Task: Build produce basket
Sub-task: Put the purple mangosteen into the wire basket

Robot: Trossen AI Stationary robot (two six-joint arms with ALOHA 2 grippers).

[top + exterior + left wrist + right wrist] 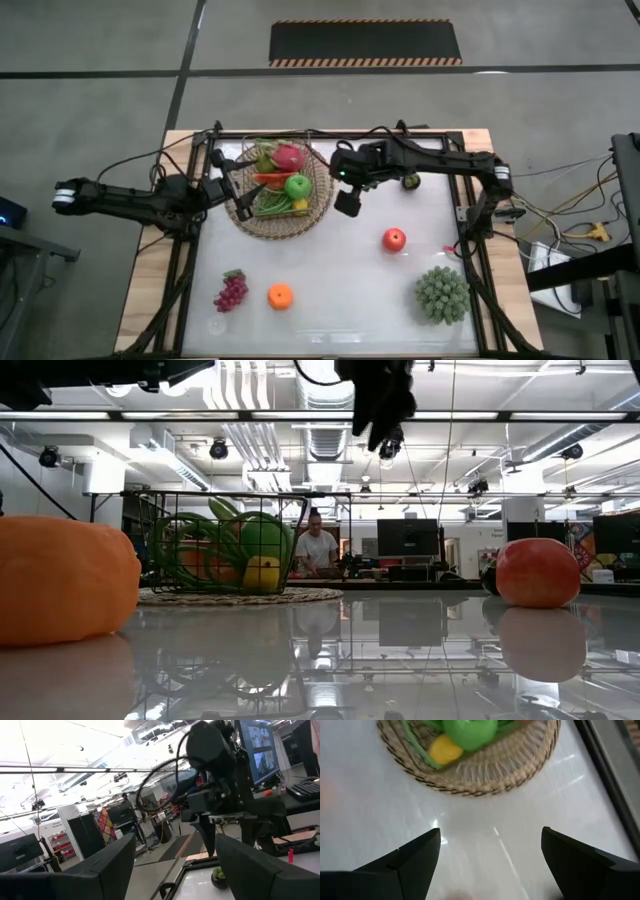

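Observation:
The woven basket (262, 222) stands at the table's far left. It holds a pink dragon fruit (288, 157), a green apple (297, 185), a yellow lemon (299, 205) and green beans. Lying loose on the white tabletop are a red apple (394, 239), an orange (280, 296) and purple grapes (231, 290). My right gripper (348, 200) hangs open above the table just right of the basket (485, 775), nothing between its fingers. My left gripper (238, 185) stands open and raised at the basket's left rim, empty in its wrist view (175, 870).
A large spiky green cluster (442, 294) sits near the table's right front corner. A small green item (410, 181) lies at the far right under my right arm. A black frame borders the table. A person (317, 550) sits in the room beyond it.

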